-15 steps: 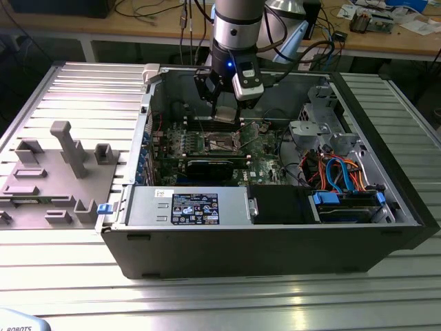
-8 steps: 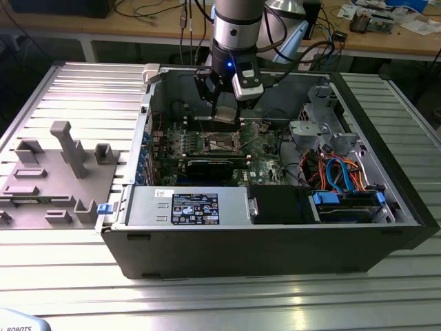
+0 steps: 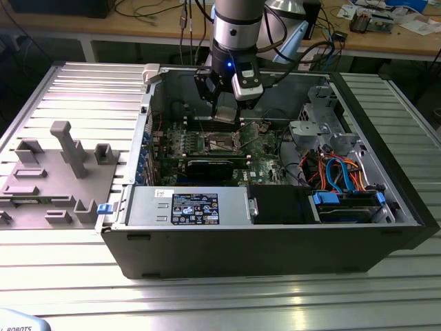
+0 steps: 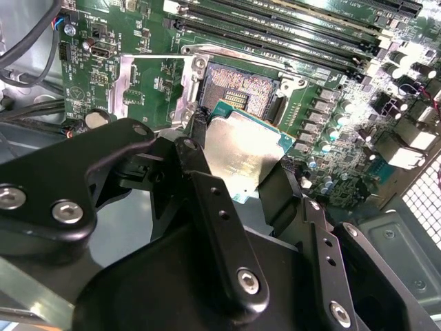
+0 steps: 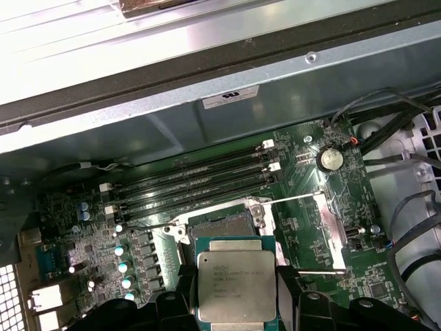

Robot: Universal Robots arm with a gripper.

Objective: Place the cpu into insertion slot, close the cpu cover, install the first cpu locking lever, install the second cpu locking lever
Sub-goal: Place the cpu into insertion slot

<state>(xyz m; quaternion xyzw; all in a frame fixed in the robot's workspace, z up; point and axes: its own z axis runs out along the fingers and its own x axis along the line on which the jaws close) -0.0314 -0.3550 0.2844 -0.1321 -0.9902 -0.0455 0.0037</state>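
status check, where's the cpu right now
Status: gripper shut on cpu, held above the insertion slot, not yet seated. The cpu cover looks swung open beside the slot. Nothing seen between cpu and slot.

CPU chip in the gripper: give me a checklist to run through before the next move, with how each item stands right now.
1. Chip clamped in the gripper: ok.
2. Socket empty, nothing lying in it: ok.
3. Cover swung open, off the socket: ok.
4. Chip held clear of the board, not yet seated: ok.
5. Chip centred and squared over the socket: cannot tell.
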